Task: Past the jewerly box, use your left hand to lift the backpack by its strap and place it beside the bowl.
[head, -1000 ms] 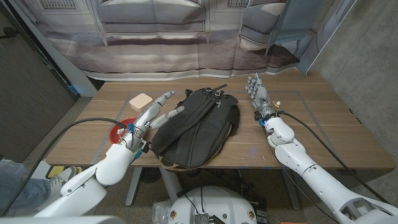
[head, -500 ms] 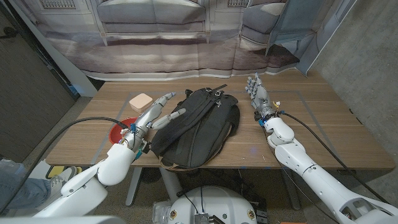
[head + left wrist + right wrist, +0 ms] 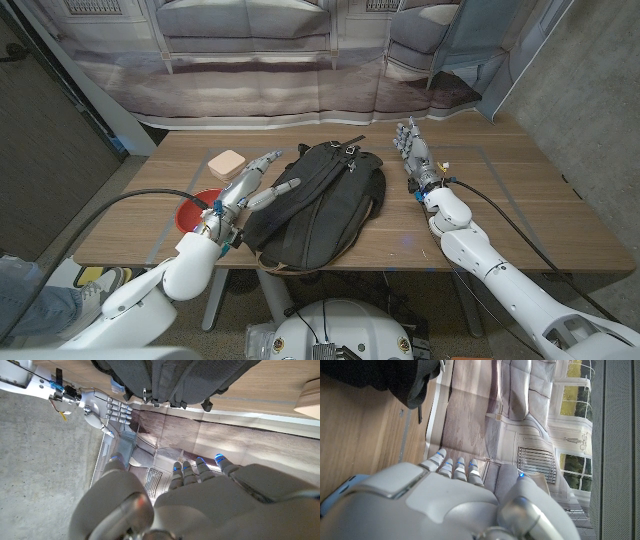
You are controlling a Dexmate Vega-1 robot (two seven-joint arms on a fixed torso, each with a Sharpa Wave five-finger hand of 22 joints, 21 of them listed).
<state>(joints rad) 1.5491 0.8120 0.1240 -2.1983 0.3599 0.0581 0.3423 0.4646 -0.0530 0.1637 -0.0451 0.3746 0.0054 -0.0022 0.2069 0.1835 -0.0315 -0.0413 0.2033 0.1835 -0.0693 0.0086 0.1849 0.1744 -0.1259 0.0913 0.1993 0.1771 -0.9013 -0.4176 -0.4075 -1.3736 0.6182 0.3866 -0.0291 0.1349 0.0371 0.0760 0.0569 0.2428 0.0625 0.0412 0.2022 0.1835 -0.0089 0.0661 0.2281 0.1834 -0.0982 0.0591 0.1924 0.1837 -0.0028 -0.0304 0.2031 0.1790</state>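
Note:
A black backpack (image 3: 318, 205) lies in the middle of the wooden table (image 3: 510, 200), its top handle strap (image 3: 347, 146) at the far end. My left hand (image 3: 250, 186) reaches over the backpack's left edge with fingers apart and nothing in them; whether it touches the fabric I cannot tell. A red bowl (image 3: 190, 211) sits left of that arm, and a peach jewelry box (image 3: 226, 161) lies beyond it. In the left wrist view my left hand (image 3: 200, 495) points past the backpack (image 3: 175, 380). My right hand (image 3: 412, 148) stands with fingers straight, right of the backpack.
A loose tan-edged strap (image 3: 272, 262) hangs off the near table edge under the backpack. A printed backdrop (image 3: 300, 60) stands behind the table. The right wrist view shows my right hand (image 3: 445, 500), bare wood (image 3: 360, 435) and a corner of the backpack (image 3: 395, 377).
My left hand has dipped and turned slightly, its thumb still over the backpack's left side. The backpack, bowl, box and right hand have stayed put.

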